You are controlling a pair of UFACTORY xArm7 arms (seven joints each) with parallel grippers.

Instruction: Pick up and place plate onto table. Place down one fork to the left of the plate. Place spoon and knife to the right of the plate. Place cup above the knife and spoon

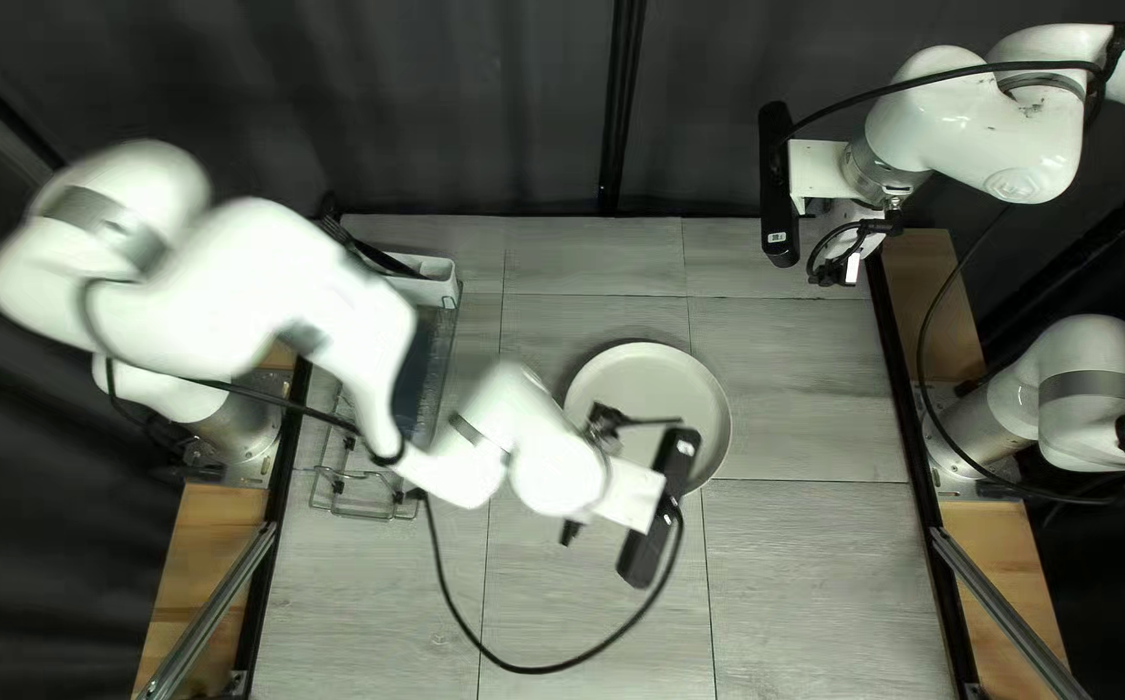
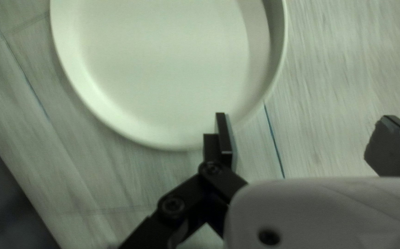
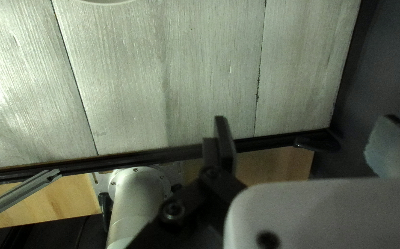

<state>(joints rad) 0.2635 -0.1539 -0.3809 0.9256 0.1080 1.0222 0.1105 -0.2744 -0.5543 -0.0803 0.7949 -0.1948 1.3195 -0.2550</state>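
Standing apart with nothing between them, the fingers (image 2: 225, 136) of our left gripper (image 2: 303, 122) are spread. The plate (image 2: 163, 69) lies flat on the bench (image 1: 783, 571) beneath, and one finger overlaps its rim in the left wrist view; we cannot tell whether they touch. If we swing sideways or dip before clearing that rim, the finger could catch it and drag the plate askew. Our left arm's black cable (image 1: 523, 668) loops low and could snag on the wire rack (image 1: 443, 350) if we turn that way. Behind the rack, a white holder (image 1: 433, 288) has dark long items (image 1: 374, 256) that we cannot identify; if they are cutlery, their crowding could make us pull out two. We see no cup. Farther off, our right gripper (image 3: 303, 127) is also spread, grasping nothing.
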